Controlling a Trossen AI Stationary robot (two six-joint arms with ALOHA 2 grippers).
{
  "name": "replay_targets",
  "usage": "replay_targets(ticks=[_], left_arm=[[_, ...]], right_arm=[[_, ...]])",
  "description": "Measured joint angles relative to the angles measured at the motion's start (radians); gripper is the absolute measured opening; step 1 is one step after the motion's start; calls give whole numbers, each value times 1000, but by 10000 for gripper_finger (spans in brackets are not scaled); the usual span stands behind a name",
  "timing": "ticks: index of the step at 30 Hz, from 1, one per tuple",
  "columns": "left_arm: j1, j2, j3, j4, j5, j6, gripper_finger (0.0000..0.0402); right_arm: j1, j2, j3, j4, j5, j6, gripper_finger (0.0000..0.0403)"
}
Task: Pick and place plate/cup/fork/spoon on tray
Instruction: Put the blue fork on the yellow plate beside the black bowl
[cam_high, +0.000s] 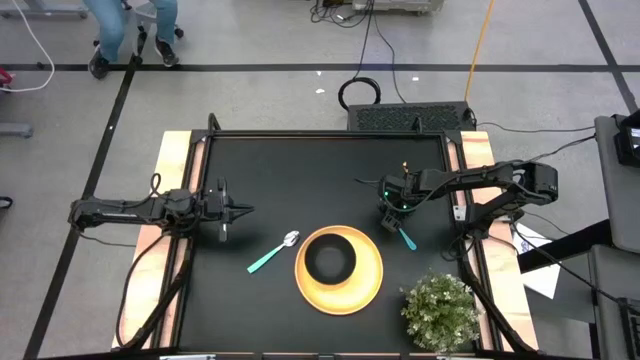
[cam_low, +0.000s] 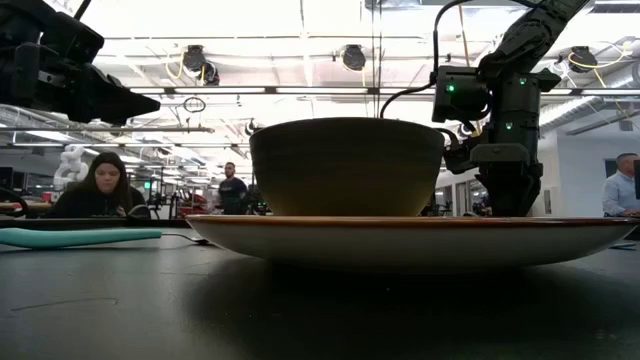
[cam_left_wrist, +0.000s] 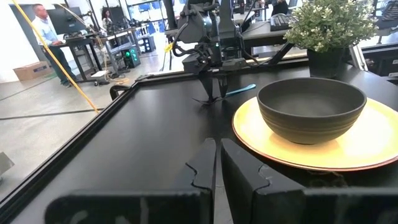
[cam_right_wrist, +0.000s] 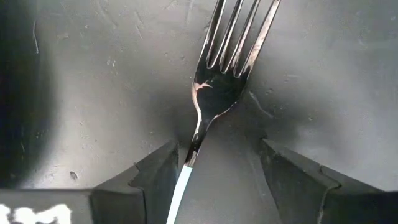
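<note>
Room: open lab floor with dark tape lines and loose cables beyond the far edge; a seated person's legs (cam_high: 130, 35) show past the far left corner. The low view shows a ceiling with strip lights and people at desks behind.

Counter (cam_high: 290, 170): black, matte, rectangular, with pale wooden side strips along the left and right edges. A potted plant (cam_high: 440, 310) stands at the near right corner.

Plate (cam_high: 339, 270): yellow, flat on the counter near the middle of the near edge. The cup (cam_high: 330, 260) sits upright on it, inside the rim.

Spoon (cam_high: 272, 254): lies flat on the counter just left of the plate, silver head pointing toward the plate, not touching it.

Fork (cam_right_wrist: 217, 81): lies flat on the counter right of the plate, between plate and right edge, tines away from the teal handle.

Right arm: reaches in from the right edge, wrist turned downward. Right claw (cam_right_wrist: 214, 165) is spread wide, one finger each side of the fork's neck, neither touching it; tips at or just above the surface.

Left arm: stretched level from the left edge, pointing toward the counter's centre. Left claw (cam_high: 240, 210) is clenched with nothing in it, well apart from the spoon.
</note>
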Motion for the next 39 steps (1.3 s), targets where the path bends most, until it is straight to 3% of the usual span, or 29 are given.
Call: replay_targets(ticks=[32,39], left_arm=[[0,0,0,0,0,0,31],[0,0,0,0,0,0,31]], right_arm=[[39,51,-1,-2,36,19,183],[39,52,-1,-1,40,17,145]])
